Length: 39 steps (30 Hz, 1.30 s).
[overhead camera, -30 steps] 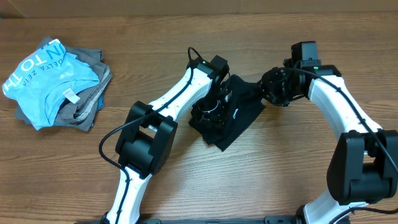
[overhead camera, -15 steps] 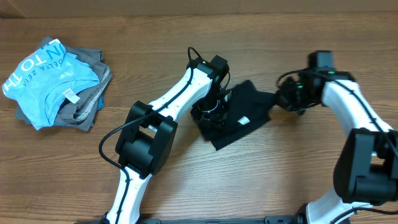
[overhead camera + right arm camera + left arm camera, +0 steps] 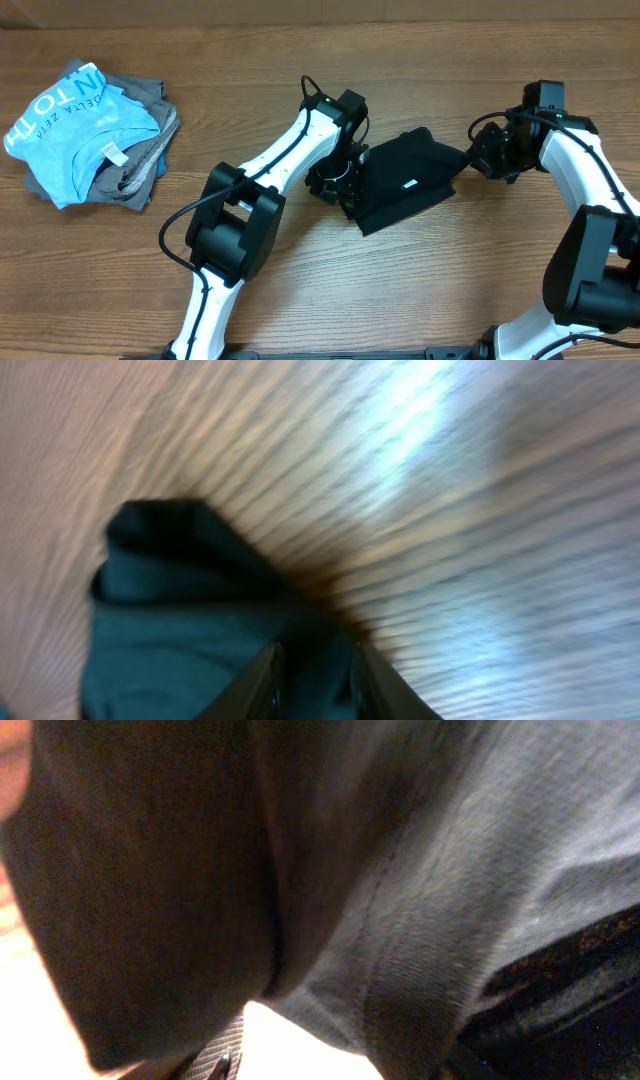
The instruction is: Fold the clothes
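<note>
At mid-table, black T-shirt (image 3: pixel 400 175) lies bunched on the wood table (image 3: pixel 450 290) between both arms, small white label (image 3: pixel 408 184) on top. Right gripper (image 3: pixel 472 158) pinches its right corner, fingers close together with dark cloth between. Left gripper (image 3: pixel 335 183) sits at its left edge; cloth fills that wrist view, cannot tell apart or together. Far left, well apart: light blue shirt (image 3: pixel 75 125) atop grey garments (image 3: pixel 150 150).
</note>
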Available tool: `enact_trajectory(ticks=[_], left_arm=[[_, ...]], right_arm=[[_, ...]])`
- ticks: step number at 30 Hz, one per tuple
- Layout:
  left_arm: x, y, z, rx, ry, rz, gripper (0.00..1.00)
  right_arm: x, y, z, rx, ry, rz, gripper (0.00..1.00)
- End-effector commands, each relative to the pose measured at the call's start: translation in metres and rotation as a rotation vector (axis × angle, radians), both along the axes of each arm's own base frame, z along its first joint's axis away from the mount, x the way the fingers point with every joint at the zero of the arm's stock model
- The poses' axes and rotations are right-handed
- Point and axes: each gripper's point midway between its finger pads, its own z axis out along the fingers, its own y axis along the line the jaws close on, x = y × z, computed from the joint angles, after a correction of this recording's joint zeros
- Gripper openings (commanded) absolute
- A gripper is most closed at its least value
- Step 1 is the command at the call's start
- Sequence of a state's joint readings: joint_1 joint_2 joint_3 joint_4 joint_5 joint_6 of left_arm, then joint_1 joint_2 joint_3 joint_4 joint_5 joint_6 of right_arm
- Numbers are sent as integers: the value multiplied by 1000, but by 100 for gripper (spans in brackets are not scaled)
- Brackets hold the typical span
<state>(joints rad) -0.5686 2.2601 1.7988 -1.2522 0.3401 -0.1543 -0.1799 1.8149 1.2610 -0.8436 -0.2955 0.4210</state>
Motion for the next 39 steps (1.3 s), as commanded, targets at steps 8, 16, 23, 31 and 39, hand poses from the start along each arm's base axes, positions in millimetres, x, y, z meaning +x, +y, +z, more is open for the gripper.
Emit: enact_trajectory(ticks=[8,16,23,31,39], left_arm=[[29,23,59,-53,-11,35,54],[51,8,91,-232,-56,53,65],[59,6,85,-189,-121,28,72],[58,14,75,-142,-120,23,73],[46,29,44,-53,-75,40,72]], right_arm=[[-7,22,49,359,-156,166,32],[-34,80,66,537,-125,338,40],[-50,99,9,257,112,253,45],[-76,97,-49,138,188,161,14],[-76,57,-40,168,148,158,14]])
